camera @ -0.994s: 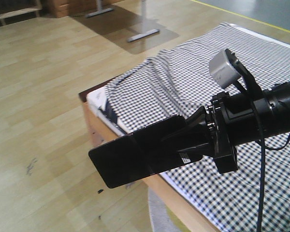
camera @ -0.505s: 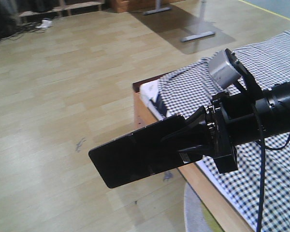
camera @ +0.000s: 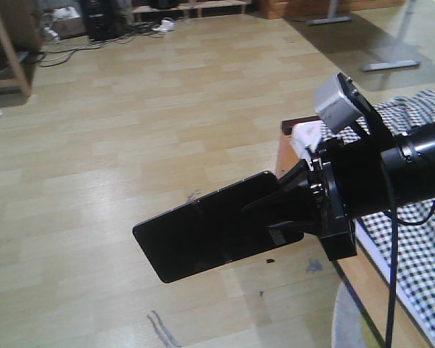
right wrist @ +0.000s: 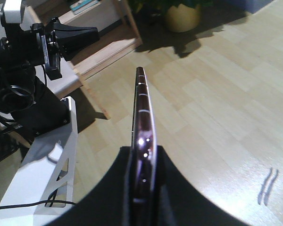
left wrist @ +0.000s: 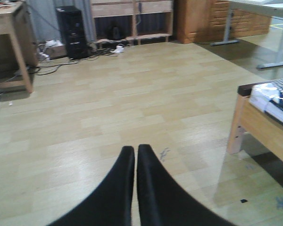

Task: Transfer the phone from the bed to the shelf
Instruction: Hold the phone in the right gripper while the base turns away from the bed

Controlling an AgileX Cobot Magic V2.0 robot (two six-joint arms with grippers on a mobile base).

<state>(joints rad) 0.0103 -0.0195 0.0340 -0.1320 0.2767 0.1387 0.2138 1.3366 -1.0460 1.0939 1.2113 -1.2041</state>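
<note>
The phone (camera: 203, 235), a thin black glossy slab, is held out over the wood floor by my right gripper (camera: 275, 210), which is shut on one end of it. In the right wrist view the phone (right wrist: 144, 117) shows edge-on, its pinkish rim between the black fingers of the right gripper (right wrist: 144, 153). The bed (camera: 420, 239) with its check cloth lies at the right edge, behind the arm; its corner shows as the bed (left wrist: 262, 101). My left gripper (left wrist: 135, 150) is shut with nothing in it, held well above the floor. A pale wooden shelf (right wrist: 108, 47) stands behind the left gripper (right wrist: 94, 32).
A brown desk (left wrist: 9, 28), a black computer tower (left wrist: 70, 30) and loose cables (left wrist: 47, 66) stand along the far wall. Grey table legs (camera: 391, 65) are beyond the bed. A yellow plant pot (right wrist: 181, 16) sits on the floor, and the robot's white base (right wrist: 42, 174) is at left.
The whole view has swung left: the bed has slid from the middle to the right edge, and more bare floor shows. The phone sits unchanged in the right gripper.
</note>
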